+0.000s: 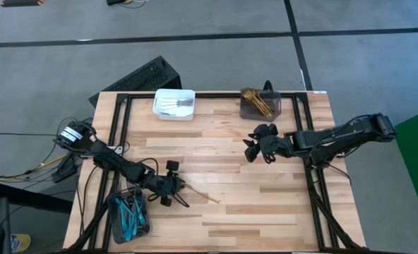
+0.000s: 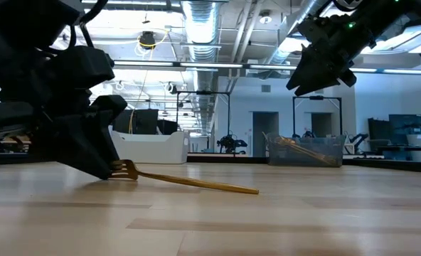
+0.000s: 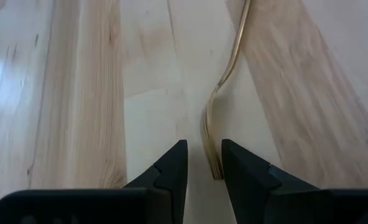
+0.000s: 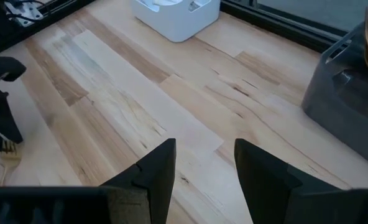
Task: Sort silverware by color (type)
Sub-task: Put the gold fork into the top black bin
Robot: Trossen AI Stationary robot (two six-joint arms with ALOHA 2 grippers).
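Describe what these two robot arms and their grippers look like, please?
Both arms are black, jointed and slim. The left arm has a white-labelled part near its base with loose cables beside it. The right arm looks alike. The left gripper and right gripper each end in two dark, wedge-shaped fingers.

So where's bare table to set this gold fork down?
Free: the wide middle between the left gripper and right gripper, and the front edge right of the gold fork. Crowded: the back edge with the white bin and grey bin, and the front-left bin.
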